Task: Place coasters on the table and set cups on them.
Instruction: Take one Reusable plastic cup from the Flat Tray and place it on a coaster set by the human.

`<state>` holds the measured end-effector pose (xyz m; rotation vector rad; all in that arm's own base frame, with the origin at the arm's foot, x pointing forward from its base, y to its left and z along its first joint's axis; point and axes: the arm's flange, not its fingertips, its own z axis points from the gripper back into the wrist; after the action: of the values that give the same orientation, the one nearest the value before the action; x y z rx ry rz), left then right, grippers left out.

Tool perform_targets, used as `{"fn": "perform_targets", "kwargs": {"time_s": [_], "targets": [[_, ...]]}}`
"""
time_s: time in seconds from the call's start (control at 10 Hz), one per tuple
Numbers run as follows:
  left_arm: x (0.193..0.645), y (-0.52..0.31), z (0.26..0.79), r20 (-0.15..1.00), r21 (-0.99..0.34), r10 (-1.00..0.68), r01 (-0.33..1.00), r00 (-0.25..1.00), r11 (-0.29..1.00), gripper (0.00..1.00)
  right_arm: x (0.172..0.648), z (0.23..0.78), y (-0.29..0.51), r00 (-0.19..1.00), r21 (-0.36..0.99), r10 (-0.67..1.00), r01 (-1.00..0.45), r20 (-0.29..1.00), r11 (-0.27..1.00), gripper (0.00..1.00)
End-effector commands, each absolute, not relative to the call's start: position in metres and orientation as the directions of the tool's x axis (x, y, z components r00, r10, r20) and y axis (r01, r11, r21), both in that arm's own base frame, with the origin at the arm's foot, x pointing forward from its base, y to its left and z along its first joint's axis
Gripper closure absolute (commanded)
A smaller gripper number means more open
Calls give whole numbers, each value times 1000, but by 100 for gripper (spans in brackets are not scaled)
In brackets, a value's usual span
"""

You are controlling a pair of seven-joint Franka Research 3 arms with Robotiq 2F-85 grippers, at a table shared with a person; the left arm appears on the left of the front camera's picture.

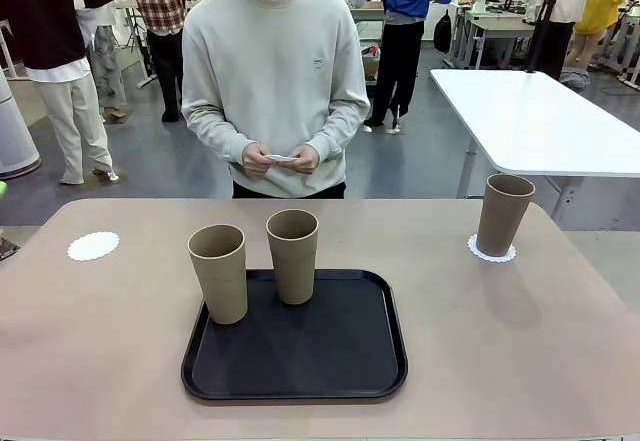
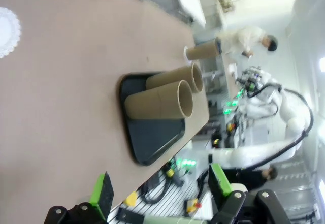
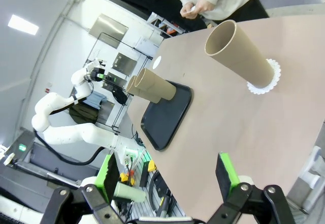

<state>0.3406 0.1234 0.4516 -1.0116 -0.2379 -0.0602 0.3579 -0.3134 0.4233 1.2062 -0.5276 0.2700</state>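
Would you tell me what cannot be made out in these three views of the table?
Front view: the white item in the person's hands is mostly covered by fingers and too small to identify.
Front view: the middle of the right coaster is hidden by the cup standing on it.
Left wrist view: the bare coaster is cut off by the picture's left edge.

I see a large matte beige-tan table point(image 1: 500, 351) with rounded corners. Directly on it, at the middle near my edge, lies a black rounded-rectangle tray point(image 1: 320, 356). A small round white lacy paper doily point(image 1: 93, 246) lies far left, well apart from the tray. A second doily point(image 1: 480, 252) lies far right.
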Motion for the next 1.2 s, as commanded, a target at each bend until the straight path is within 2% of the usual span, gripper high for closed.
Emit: {"fn": "perform_targets", "kwargs": {"time_s": [0.0,0.2,0.4,0.5,0.6,0.7,1.1], "targets": [[390,91,475,193,-707,-374,393,907,588,0,357,422,-313,853,819,-83,-461,515,342,0],[424,38,482,85,-549,-669,595,738,587,0,357,422,-313,853,819,-83,-461,515,342,0],[429,-7,480,55,-428,-818,754,572,499,0,357,422,-313,853,819,-83,-461,515,342,0],[427,-23,475,34,-365,-862,809,506,460,0,357,422,-313,853,819,-83,-461,515,342,0],[427,-33,471,58,-320,-888,851,456,416,0,357,422,-313,853,819,-83,-461,515,342,0],[430,-40,466,81,-325,-905,869,418,373,0,357,422,-313,853,819,-83,-461,515,342,0],[432,-46,460,179,-255,-921,921,345,296,0,357,422,-313,853,819,-83,-461,515,342,0]]}}
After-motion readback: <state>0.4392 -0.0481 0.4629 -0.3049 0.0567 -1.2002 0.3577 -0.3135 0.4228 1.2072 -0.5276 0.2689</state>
